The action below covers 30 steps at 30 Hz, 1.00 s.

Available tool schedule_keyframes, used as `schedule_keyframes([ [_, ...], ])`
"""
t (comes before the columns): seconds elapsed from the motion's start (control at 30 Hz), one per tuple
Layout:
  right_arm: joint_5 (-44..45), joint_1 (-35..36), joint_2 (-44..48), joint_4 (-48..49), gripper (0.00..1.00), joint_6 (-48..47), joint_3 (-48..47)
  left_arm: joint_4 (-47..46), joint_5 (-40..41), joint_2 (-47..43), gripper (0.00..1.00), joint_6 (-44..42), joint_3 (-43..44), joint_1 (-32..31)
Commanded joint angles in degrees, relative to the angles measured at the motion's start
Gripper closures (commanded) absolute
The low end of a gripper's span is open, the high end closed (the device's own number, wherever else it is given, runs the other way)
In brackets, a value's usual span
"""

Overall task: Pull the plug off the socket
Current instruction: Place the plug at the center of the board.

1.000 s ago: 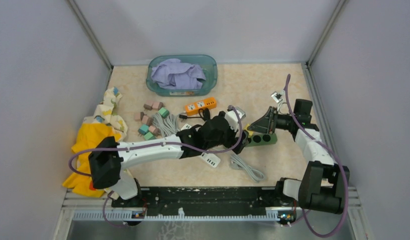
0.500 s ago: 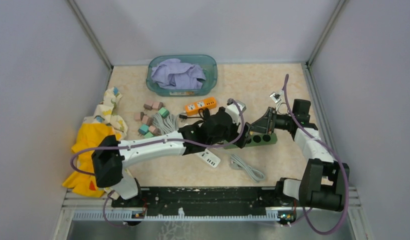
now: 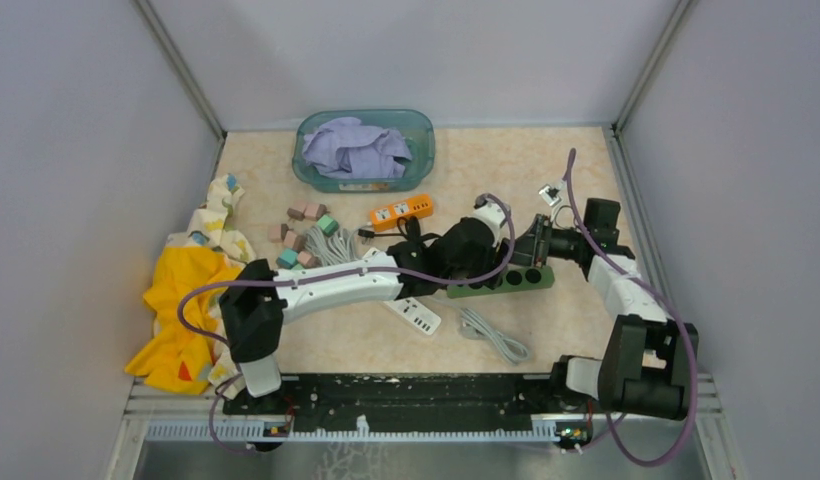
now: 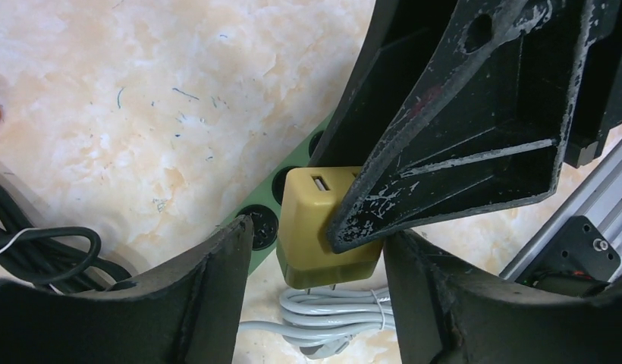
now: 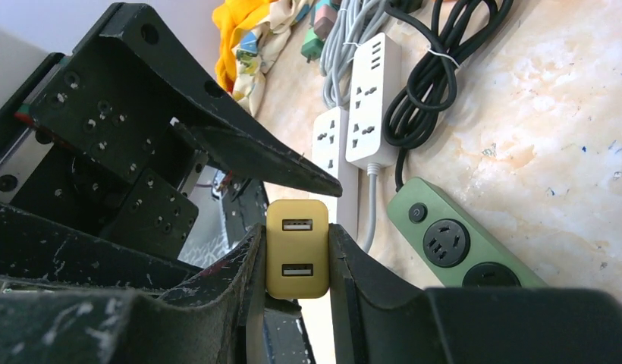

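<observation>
Flanking the yellow plug (image 4: 327, 227) on either side, the left end effector (image 4: 315, 235) is seen partly open and closing, and nothing is gripped by it; its fingers (image 4: 209, 296) stand just apart from the plug's body. The plug is found right of the tabletop's (image 3: 586, 170) middle, above the green socket strip (image 5: 460, 243); two thin prongs appear to be exposed beneath it in the left wrist view, so it may already be clear of the socket, though this cannot be settled. Further right, the right end effector (image 5: 296, 258) is closed on the plug's two flat sides. The plug is judged light, rigid and smooth-shelled, so slipping is to be expected; hold is best taken low on the flat sides, and the pull made in line with the prongs, since the light strip could be lifted along.
</observation>
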<state>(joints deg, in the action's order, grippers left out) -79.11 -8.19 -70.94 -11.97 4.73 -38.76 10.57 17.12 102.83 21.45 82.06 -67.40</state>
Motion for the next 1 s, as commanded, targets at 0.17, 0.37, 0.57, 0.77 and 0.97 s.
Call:
schedule_keyframes([
  [0.17,-0.8,0.9,-0.4,0.6,0.93,0.3,-2.6,4.0,3.2,2.4,0.65,-1.3,3.5,-0.2],
  [0.37,-1.3,0.9,-0.3,-0.5,0.57,-0.6,-3.0,3.3,3.5,0.4,0.92,-1.3,0.2,0.5],
  [0.57,-1.4,0.9,-0.2,-2.8,0.17,-3.0,-3.9,-3.4,0.4,-7.0,0.98,1.0,-12.0,3.1],
  [0.77,1.1,0.7,0.4,-7.5,0.01,-8.2,-5.3,-9.0,-1.9,-18.4,1.00,5.9,-27.0,10.3],
  [0.97,2.1,0.2,0.5,-8.5,0.01,-9.2,-5.4,-13.4,-6.8,-32.6,1.00,11.3,-41.4,25.2],
])
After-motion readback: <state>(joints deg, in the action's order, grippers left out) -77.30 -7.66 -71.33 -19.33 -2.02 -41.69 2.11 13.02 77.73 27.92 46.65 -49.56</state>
